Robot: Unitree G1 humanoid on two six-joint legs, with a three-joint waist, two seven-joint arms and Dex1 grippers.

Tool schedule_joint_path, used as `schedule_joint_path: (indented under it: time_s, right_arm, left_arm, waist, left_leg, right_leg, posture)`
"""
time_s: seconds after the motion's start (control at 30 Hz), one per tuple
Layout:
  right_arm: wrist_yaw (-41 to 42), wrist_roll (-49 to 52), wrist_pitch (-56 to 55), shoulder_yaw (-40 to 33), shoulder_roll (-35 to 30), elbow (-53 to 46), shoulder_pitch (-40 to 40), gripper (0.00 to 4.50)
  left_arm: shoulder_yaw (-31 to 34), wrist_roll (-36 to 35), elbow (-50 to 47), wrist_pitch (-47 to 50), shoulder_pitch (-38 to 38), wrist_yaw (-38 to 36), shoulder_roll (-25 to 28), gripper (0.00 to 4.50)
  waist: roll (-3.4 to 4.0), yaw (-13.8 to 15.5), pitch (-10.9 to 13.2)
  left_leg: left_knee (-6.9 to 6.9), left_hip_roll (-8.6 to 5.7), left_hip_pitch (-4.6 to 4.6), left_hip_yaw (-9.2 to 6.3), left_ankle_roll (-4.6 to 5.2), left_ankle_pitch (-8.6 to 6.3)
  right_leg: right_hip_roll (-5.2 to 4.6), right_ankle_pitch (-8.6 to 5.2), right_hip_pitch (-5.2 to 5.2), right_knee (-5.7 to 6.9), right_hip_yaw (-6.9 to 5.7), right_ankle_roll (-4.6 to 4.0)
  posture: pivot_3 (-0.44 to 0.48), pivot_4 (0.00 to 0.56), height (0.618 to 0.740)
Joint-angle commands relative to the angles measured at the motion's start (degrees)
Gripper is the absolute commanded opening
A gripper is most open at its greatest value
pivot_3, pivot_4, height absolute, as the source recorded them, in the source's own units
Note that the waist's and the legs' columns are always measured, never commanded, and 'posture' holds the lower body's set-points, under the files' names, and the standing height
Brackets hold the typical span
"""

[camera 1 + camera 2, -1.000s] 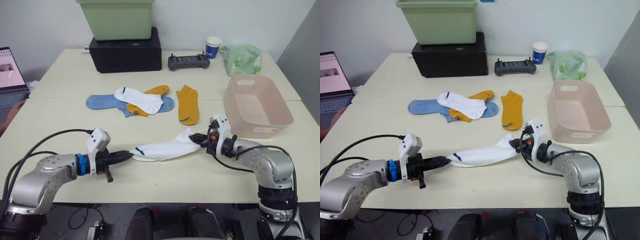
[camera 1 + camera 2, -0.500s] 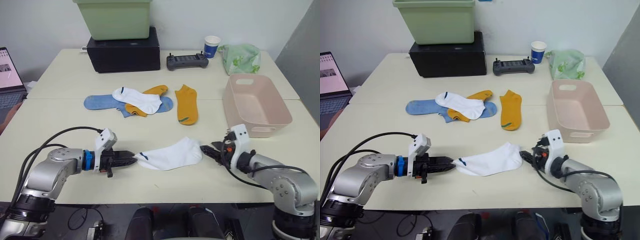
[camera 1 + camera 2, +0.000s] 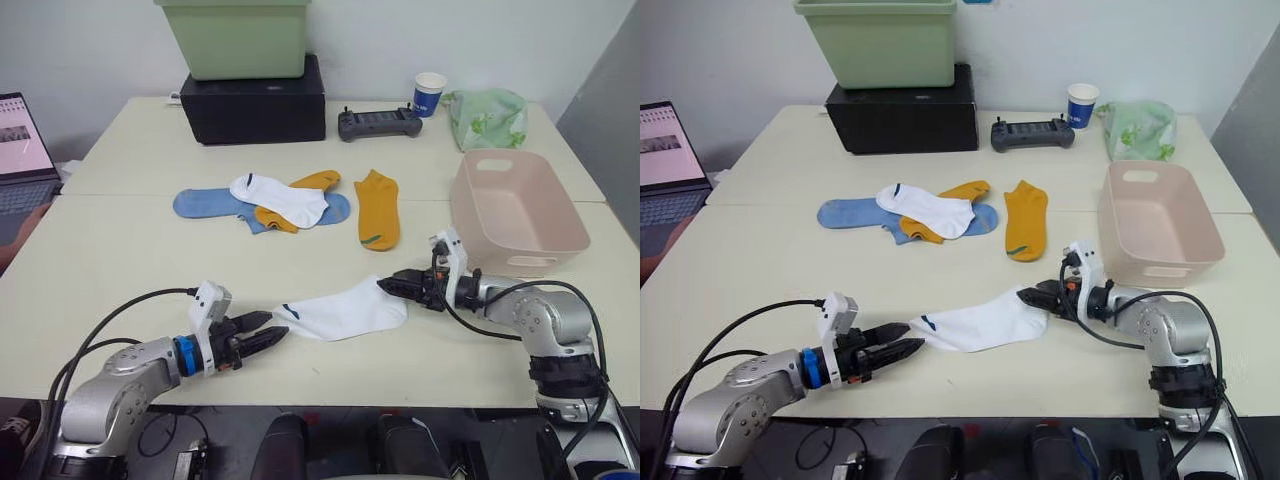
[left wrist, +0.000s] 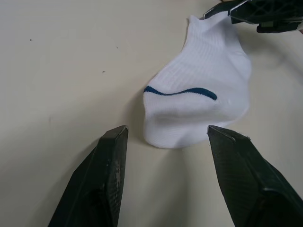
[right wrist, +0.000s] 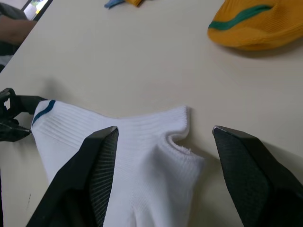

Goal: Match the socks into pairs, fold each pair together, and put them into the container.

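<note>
A white sock [image 3: 345, 308] with a thin blue stripe lies flat on the table near the front. My left gripper [image 3: 272, 332] is open just short of the sock's striped end, not touching it; the left wrist view shows the sock [image 4: 196, 106] ahead of the gripper's spread fingers [image 4: 111, 161]. My right gripper [image 3: 386, 286] is open at the sock's other end, with the sock's edge [image 5: 156, 137] between its fingers. Farther back lie a second white sock [image 3: 280, 197], two blue socks [image 3: 200, 203] and an orange sock [image 3: 315, 180] in a heap. Another orange sock [image 3: 378, 208] lies alone. The pink container [image 3: 515, 210] stands at the right.
A pale green bin [image 3: 235, 35] sits on a black box [image 3: 255, 100] at the back. A black controller [image 3: 378, 123], a paper cup [image 3: 430, 92] and a green bag [image 3: 485, 115] line the far right. A laptop [image 3: 22, 140] and a person's hand [image 3: 12, 240] are at the left edge.
Both grippers were shut on the ends of the white sock, holding it stretched between them. Both have since opened, and the sock lies loose on the table.
</note>
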Motion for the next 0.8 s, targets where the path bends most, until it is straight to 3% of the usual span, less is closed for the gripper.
schedule_joint_path:
  time_s: [0.03, 0.23, 0.43, 0.6, 0.8]
  right_arm:
    - [2.77, 0.99, -1.53, 0.06, -1.17, 0.43, -1.91, 2.19]
    - [3.85, 0.96, -2.09, 0.07, -1.84, 0.63, -1.58, 0.14]
    - [0.50, 3.49, 0.55, -3.20, -0.33, -4.16, 1.74, 0.06]
    - [-7.34, 8.66, 5.84, -9.28, 3.98, -13.89, 7.36, 0.06]
    - [-15.02, 11.78, 9.49, -11.89, 8.02, -22.31, 12.57, 0.06]
  left_arm:
    - [-1.41, -0.48, -2.77, 0.49, 1.46, 0.56, -0.42, 1.63]
    - [-2.11, 0.10, -2.79, -0.18, 1.75, 0.16, 0.47, 0.00]
    - [-0.24, -0.64, -2.15, 0.54, 0.84, -0.16, 2.22, 0.00]
    - [1.68, -2.58, 1.49, 2.53, -2.12, -5.25, 8.08, 0.00]
    - [-3.11, 1.20, 9.68, 0.05, -9.36, -13.53, 13.98, 0.00]
  waist:
    - [0.00, -0.02, 0.00]
    - [0.00, -0.09, 0.00]
    - [0.00, -0.07, 0.00]
    - [0.00, -0.11, 0.00]
    - [0.00, -0.11, 0.00]
  left_leg:
    - [0.00, 0.00, 0.00, 0.00, 0.00, 0.00]
    - [-0.01, 0.06, 0.00, -0.04, 0.00, 0.00]
    - [-0.02, 0.06, 0.00, -0.05, -0.01, 0.00]
    - [-0.06, 0.11, 0.00, -0.10, -0.02, 0.01]
    - [-0.14, 0.07, 0.02, -0.07, -0.05, 0.03]
  right_leg:
    - [0.00, 0.00, 0.00, 0.00, 0.00, 0.00]
    - [0.01, 0.00, -0.01, 0.00, -0.02, 0.00]
    - [0.02, 0.00, -0.01, 0.00, -0.03, 0.00]
    - [0.02, 0.00, -0.03, 0.02, -0.07, 0.00]
    - [0.12, -0.01, -0.05, 0.00, -0.06, 0.01]
  posture:
    - [0.000, 0.150, 0.740]
    - [0.000, 0.150, 0.740]
    - [0.000, 0.150, 0.740]
    - [0.000, 0.150, 0.740]
    - [0.000, 0.150, 0.740]
